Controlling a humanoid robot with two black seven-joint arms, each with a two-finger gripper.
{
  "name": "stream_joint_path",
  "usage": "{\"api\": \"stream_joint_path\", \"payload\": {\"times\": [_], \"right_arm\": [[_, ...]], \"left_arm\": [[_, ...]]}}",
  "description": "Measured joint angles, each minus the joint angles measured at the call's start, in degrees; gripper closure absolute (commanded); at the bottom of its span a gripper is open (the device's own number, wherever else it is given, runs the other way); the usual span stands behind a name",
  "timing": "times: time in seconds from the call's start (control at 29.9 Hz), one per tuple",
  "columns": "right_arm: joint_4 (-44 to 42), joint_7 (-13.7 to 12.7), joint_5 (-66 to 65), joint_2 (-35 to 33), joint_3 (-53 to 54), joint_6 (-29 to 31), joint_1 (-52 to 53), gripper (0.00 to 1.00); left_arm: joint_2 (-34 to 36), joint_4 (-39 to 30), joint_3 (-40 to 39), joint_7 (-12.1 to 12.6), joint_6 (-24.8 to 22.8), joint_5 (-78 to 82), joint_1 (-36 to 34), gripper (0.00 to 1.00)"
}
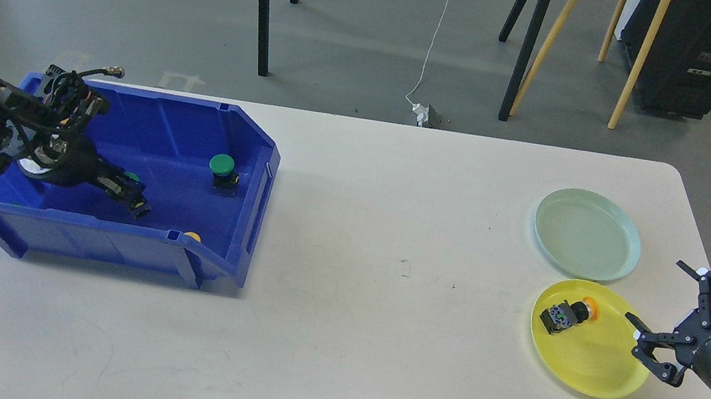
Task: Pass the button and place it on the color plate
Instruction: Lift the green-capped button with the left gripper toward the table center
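White table (333,339): two plates, one blue bin (195,131), four visible buttons

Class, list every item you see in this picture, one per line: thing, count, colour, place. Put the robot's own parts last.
Table: one, white, centre.
Bin: one, blue, table's left.
Green button: one, inside bin, upright.
Second green button: partly hidden by left end effector.
Yellow button: one, mostly hidden behind bin's front wall.
Green plate: one, pale green, far right.
Yellow plate: one, near right.
Orange-yellow button: one, lying on yellow plate.
Left end effector: black, inside bin.
Right end effector: black, open, at yellow plate's right edge.
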Motion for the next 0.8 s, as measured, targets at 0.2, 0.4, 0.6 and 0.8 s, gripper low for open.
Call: {"api": "stream_joint_path", "payload": {"times": [0.2, 0.4, 0.6, 0.8], "right_arm": [[0.87, -0.34, -0.03, -0.01, 6.77, 3.79, 0.2, 0.0], [2.63, -2.03, -0.74, -0.07, 10.07, 10.84, 5.06, 0.0], [1.33, -6.75, -1.59, 1.46, 1.75, 13.66, 19.79, 0.0], [-7.14, -6.91, -0.91, 7.96, -19.65, 14.4, 41.99, 0.0]], "left_arm": [[4.38, -5.89, -2.85, 0.01, -0.07, -18.94, -5.61, 0.95], [4.08, -14.68, -10.48, 0.01, -0.08, -39.65, -7.46, 0.96], [-9.83, -15.8, -18.15, 0.01, -0.07, -45.95, -6.94, 0.95], [-20.4, -10.87, -18.23, 0.01, -0.07, -45.71, -6.83, 0.95]]}}
